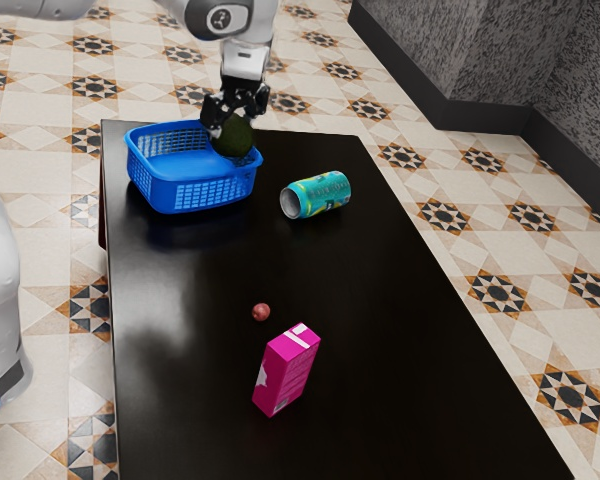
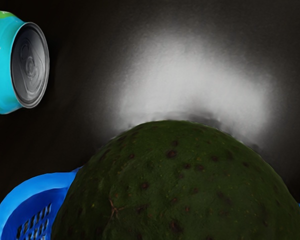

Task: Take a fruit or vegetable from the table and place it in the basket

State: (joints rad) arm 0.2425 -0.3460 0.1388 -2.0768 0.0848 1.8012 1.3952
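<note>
See dark lettering across the turquoise can [image 1: 325,192], too small to read surely; find white markings and fine, illegible print on the pink carton [image 1: 285,372]. Note the can lying on its side near the blue basket [image 1: 205,193], and a small reddish ball [image 1: 261,312] near the standing carton. Hold the dark green avocado [image 1: 234,138] grasped in the end effector [image 1: 236,119], by the basket's rim; cannot tell whether touching it. Notice the glossy black surface [image 1: 190,310], star-patterned tile floor [image 1: 570,395] and speckled grey wall [image 1: 500,60] with dark baseboard [image 1: 460,115].
</note>
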